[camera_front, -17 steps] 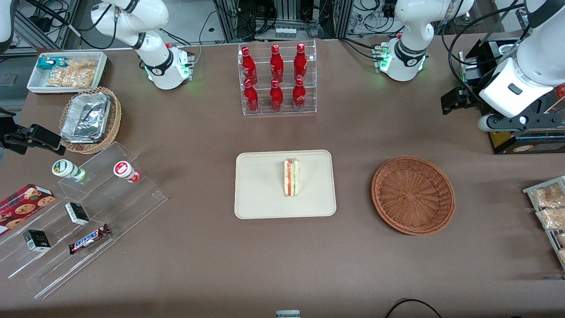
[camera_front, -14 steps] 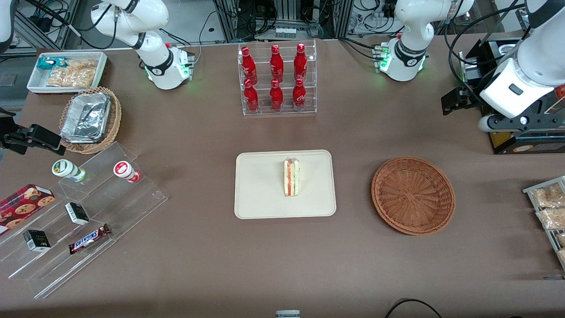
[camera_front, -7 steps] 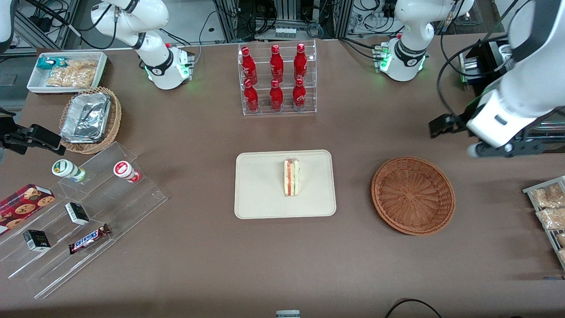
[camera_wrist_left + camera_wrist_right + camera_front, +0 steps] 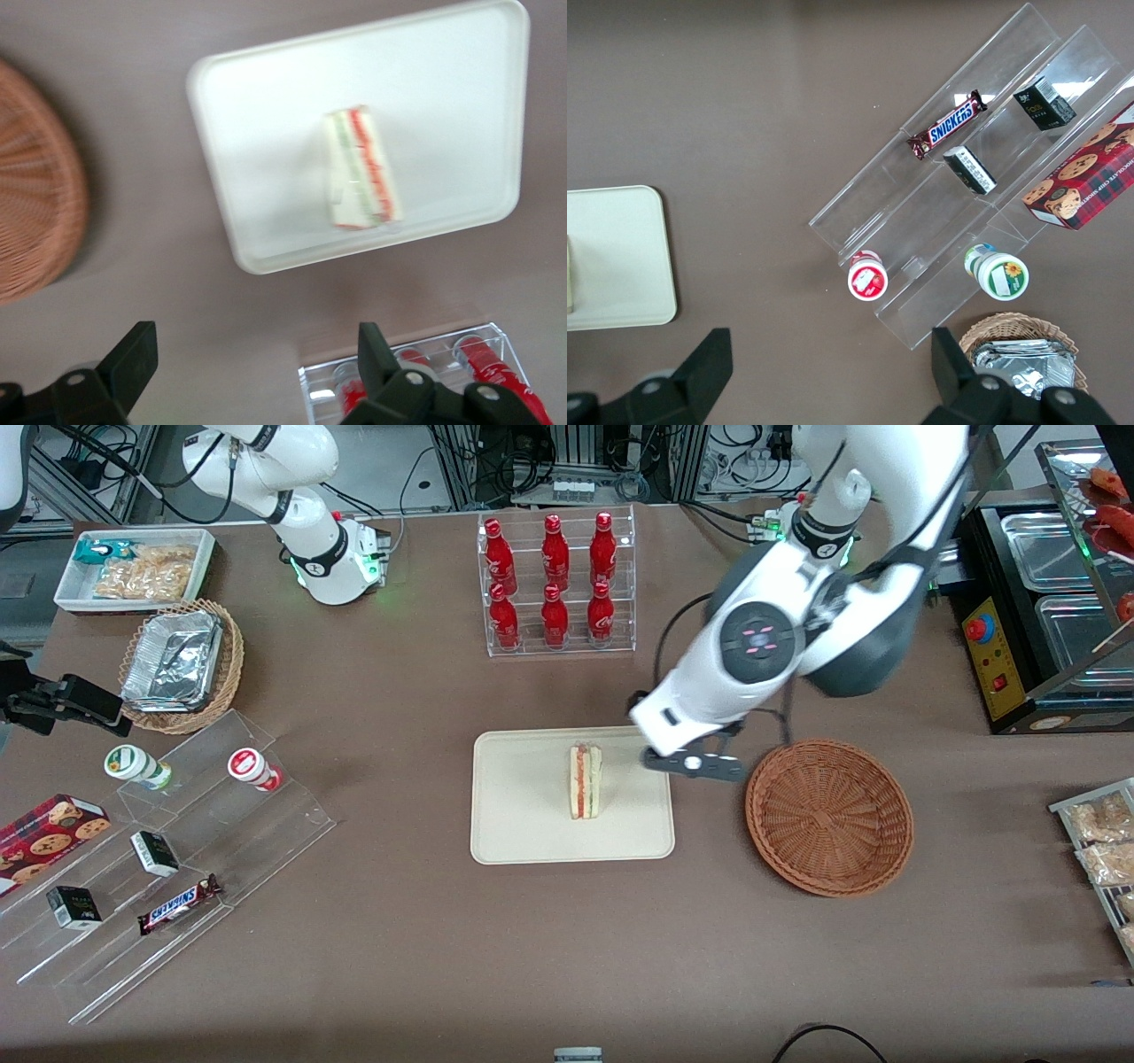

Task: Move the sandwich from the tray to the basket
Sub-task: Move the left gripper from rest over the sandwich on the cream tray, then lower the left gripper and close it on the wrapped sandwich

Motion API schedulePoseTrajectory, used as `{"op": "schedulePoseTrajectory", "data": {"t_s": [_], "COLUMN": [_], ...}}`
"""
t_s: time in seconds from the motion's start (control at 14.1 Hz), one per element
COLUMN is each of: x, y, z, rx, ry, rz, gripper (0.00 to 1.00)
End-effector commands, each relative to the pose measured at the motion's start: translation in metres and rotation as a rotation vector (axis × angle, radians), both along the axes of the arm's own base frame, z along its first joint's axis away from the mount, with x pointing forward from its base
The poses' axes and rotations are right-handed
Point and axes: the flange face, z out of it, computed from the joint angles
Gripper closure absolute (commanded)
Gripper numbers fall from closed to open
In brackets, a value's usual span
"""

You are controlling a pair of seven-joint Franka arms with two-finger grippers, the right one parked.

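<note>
From here I see the black-and-white left gripper [image 4: 695, 763] over the working arm's end of the cream rectangular tray [image 4: 523, 824], its black fingers [image 4: 131, 359] spread apart. The pale, orange-striped wedge sandwich [image 4: 586, 781] lies on the tray, lower than the gripper, toward the parked arm's end and, as best I can judge, nearer the front camera. Its long axis points toward that camera, roughly parallel to the tray's short sides.
</note>
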Motion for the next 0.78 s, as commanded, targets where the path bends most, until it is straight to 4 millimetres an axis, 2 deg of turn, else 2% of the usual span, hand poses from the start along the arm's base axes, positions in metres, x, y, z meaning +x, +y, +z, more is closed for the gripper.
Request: {"op": "schedulePoseTrajectory", "data": {"t_s": [0.0, 0.14, 0.28, 0.5, 0.57, 0.71], "x": [-0.009, -0.016, -0.018, -0.019, -0.026, -0.027], "y": [-0.054, -0.083, -0.096, -0.096, -0.102, -0.104], "z": [-0.049, -0.085, -0.113, -0.154, -0.167, -0.187], "rx": [-0.041, -0.066, -0.085, -0.036, -0.002, 0.036], "ry": [-0.007, -0.017, -0.018, -0.003, -0.010, -0.015], "rz": [-0.045, 0.001, 0.006, -0.018, -0.031, 0.033], "gripper": [0.00, 0.00, 0.00, 0.00, 0.00, 0.00]}}
